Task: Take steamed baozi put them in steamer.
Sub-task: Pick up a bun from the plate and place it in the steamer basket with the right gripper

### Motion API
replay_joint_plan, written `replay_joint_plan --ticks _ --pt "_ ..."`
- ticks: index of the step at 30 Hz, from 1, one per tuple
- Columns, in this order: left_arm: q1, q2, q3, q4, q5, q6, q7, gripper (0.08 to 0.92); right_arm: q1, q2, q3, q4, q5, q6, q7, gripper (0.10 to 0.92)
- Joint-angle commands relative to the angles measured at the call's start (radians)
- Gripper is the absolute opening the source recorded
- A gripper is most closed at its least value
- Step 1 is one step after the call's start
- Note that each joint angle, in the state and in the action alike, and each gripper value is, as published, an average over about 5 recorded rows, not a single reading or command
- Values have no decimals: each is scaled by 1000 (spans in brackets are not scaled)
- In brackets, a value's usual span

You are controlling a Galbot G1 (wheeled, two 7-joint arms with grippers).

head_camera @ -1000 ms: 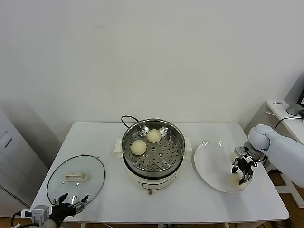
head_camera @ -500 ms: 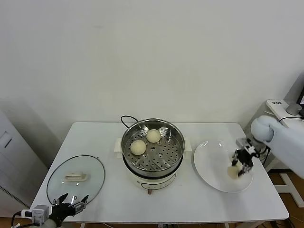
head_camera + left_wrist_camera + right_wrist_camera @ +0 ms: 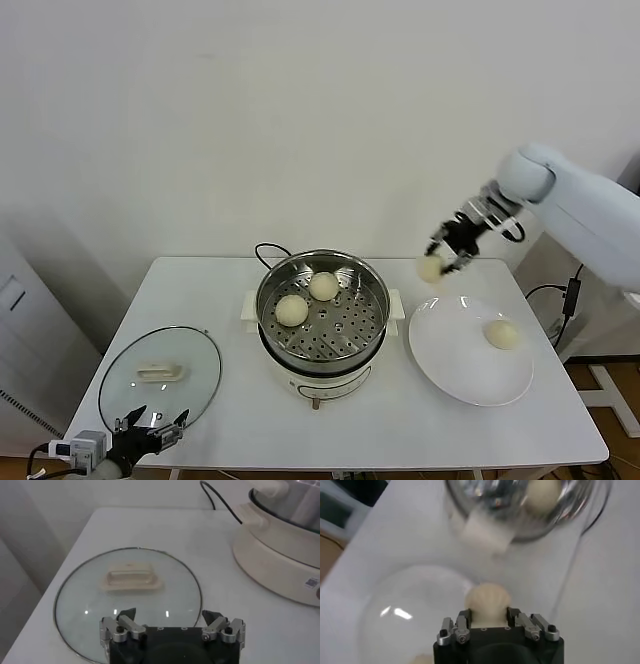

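Head view shows the right end effector [image 3: 447, 253] clenched on a baozi [image 3: 431, 267], held in the air just right of the steamer [image 3: 322, 306]. Two buns [image 3: 292, 310] sit inside the steamer, one on the plate [image 3: 455, 365] beside it. Left of the steamer, the left end effector [image 3: 172, 627] rests released by the glass lid [image 3: 127, 600] on the bench [image 3: 200, 290].

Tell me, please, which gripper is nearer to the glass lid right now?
Left. The left gripper sits open at the near edge of the glass lid, just off its rim. The right gripper is far across the table, raised beyond the plate, holding a baozi.
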Motion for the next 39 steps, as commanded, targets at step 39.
replay_joint_plan --ticks 39 --pt "4 0 -2 4 1 -7 2 823 -144 274 -133 278 -222 454 -11 460"
